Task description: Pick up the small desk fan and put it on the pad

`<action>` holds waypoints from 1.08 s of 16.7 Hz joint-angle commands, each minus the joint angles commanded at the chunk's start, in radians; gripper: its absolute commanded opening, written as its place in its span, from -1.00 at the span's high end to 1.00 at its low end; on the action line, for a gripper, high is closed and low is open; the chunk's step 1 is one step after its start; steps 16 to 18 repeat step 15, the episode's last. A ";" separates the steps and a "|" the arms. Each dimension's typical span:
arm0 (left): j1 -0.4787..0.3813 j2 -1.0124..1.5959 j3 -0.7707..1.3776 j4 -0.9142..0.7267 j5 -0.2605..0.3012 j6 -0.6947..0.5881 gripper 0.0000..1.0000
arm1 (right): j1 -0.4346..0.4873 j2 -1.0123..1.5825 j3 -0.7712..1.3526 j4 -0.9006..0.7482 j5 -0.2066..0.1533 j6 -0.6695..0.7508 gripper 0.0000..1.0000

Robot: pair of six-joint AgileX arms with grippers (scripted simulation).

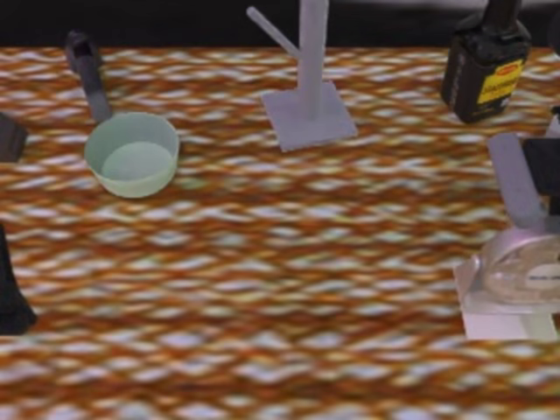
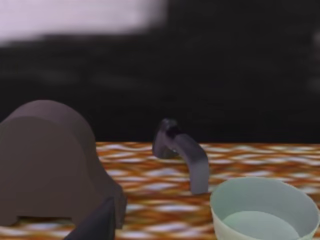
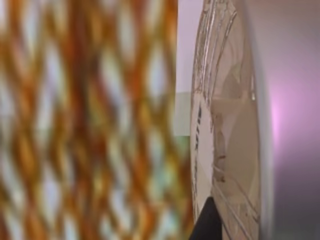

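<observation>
The small desk fan (image 1: 525, 267), a shiny translucent ring with pale blades, rests on the pale grey-white pad (image 1: 503, 325) at the table's right edge. My right gripper (image 1: 547, 206) hangs right over the fan, reaching in from the right side. In the right wrist view the fan (image 3: 227, 135) fills the right part of the frame edge-on, with a sliver of the pad (image 3: 182, 115) behind it and a dark part of the gripper against its face. My left gripper (image 1: 12, 306) is parked at the left edge, open and holding nothing.
A mint-green bowl (image 1: 131, 156) with a separate dark hammer-like object behind it stands at the back left, also close in the left wrist view. A grey square base with a post (image 1: 308, 114) stands at the back centre. A black bottle (image 1: 484, 66) stands at the back right. A dark domed object (image 2: 50, 165) sits at the left edge.
</observation>
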 joint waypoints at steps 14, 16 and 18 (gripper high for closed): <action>0.000 0.000 0.000 0.000 0.000 0.000 -1.00 | 0.000 0.000 0.000 0.000 0.000 0.000 -1.00; 0.000 0.000 0.000 0.000 0.000 0.000 -1.00 | 0.000 0.000 0.000 0.000 0.000 0.000 -1.00; 0.000 0.000 0.000 0.000 0.000 0.000 -1.00 | 0.000 0.000 0.000 0.000 0.000 0.000 -1.00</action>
